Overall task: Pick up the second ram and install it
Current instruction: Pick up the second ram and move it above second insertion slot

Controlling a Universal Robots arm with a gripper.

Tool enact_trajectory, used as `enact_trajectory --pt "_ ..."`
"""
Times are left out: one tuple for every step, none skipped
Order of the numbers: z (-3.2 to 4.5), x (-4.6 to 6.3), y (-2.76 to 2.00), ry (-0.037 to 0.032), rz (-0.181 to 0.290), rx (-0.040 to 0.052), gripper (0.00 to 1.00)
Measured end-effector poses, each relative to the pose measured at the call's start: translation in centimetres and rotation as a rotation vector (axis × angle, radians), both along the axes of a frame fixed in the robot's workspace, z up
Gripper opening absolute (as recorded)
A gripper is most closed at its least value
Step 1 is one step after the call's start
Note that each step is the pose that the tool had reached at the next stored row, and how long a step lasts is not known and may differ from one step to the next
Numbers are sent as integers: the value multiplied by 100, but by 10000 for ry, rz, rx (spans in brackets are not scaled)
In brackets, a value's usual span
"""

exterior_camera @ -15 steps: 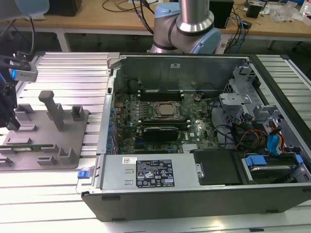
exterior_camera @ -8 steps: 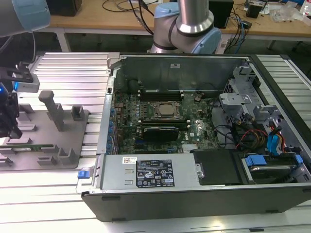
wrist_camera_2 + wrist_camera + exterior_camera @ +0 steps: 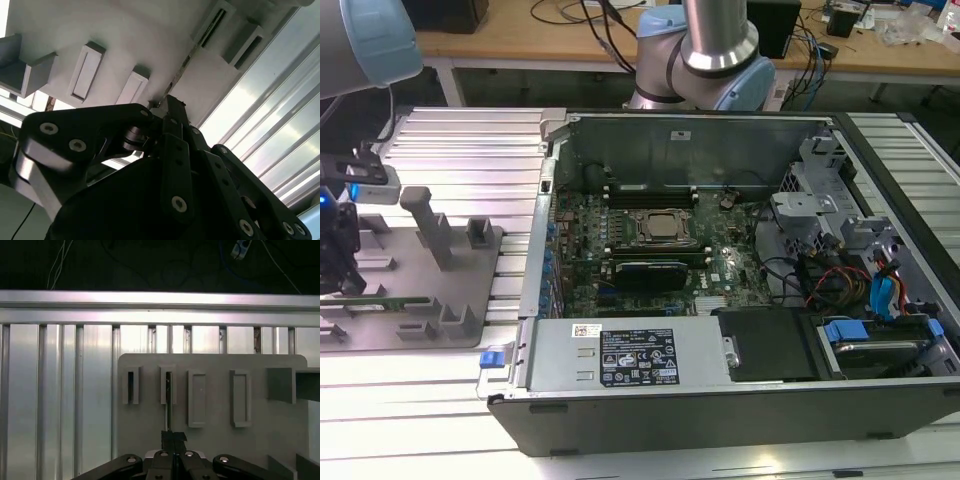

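Gripper sits low over the tray, its fingers closed above the thin edge of the ram; in both wrist views the two tips appear to meet with nothing between them, so I judge them empty. The ram stands on its long edge on the tray. One end is seated in a narrow slotted block and the other is below the fingertips. In the exterior view it runs as a green strip along the tray's near edge, one row of blocks in from it, at the exterior view's left.

The step in hand is the pick-up: the ram is neither gripped nor lifted, and none of the install is done. Getting it free calls for a straight pull out of the block, with no twist, since the strip is thin and would likely bend.

The open case and its motherboard lie well apart, beyond the tray's far side edge.
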State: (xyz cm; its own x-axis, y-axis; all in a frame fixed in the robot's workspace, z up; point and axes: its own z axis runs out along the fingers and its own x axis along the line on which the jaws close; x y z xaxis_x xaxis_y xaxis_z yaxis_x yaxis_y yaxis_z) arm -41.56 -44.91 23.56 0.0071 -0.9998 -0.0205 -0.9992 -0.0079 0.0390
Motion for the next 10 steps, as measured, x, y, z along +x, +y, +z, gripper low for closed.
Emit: enact_trajectory --pt "-10 15 -1 0 2 0 8" --pt "-14 24 -1 -2 2 0 8" --pt "-17 32 0 -1 2 0 8" --pt "-26 45 0 -2 1 1 8" --pt "-32 45 0 -1 1 0 8" --pt "-31 45 0 1 1 -1 8" --pt "-31 45 0 2 3 -3 8" --pt "-32 46 0 0 5 -5 8" --pt "-32 46 0 -1 5 -4 8" --pt "-32 46 0 -1 6 -4 8"
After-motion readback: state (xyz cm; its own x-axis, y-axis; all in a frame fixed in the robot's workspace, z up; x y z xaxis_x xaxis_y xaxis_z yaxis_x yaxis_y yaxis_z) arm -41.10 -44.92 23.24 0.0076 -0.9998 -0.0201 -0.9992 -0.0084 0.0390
